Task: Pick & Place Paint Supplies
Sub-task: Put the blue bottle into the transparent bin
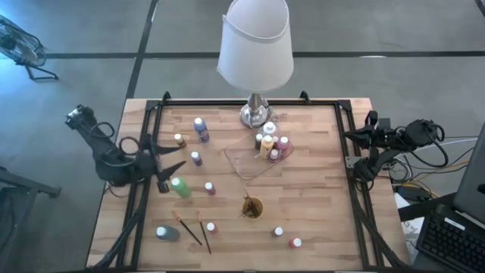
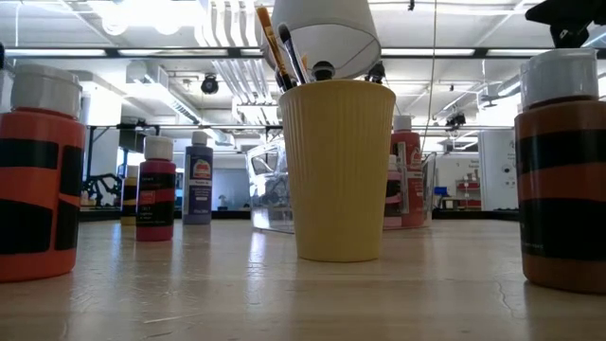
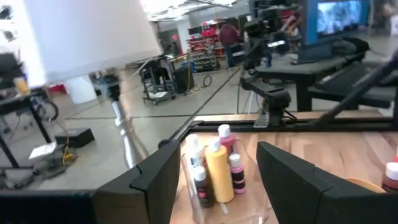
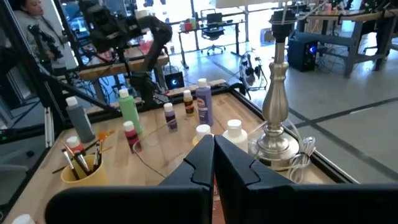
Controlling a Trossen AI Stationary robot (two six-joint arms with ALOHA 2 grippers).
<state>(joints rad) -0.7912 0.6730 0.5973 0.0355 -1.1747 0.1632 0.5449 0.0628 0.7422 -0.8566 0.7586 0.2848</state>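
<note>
While my left gripper [image 1: 168, 168] moves with its fingers spread wide at the left side of the table [image 1: 318, 205], nothing is in it yet. The green bottle [image 1: 180, 187] stands just beside its tips, so I think that one is next. My right gripper [image 4: 213, 163] sits back at the right edge, pressed shut on nothing.

Some paint bottles [image 1: 271, 142] already stand together in the clear tray [image 1: 241, 163], near the lamp [image 1: 255, 114] at the far side. Others are spread out: a purple one [image 1: 201, 130] far left, a grey one [image 1: 167, 233] near left, and small ones [image 1: 295, 243] near right. Two brushes [image 1: 195, 232] lie flat near the grey bottle. More brushes stand in the yellow cup [image 1: 252, 207] in the middle.

To do this well, I would come down with one finger on each side of the green bottle, low on its body, not on the cap. I would close slowly so it does not tip. Then I would lift straight up and go over the small bottles on the way to the tray.
</note>
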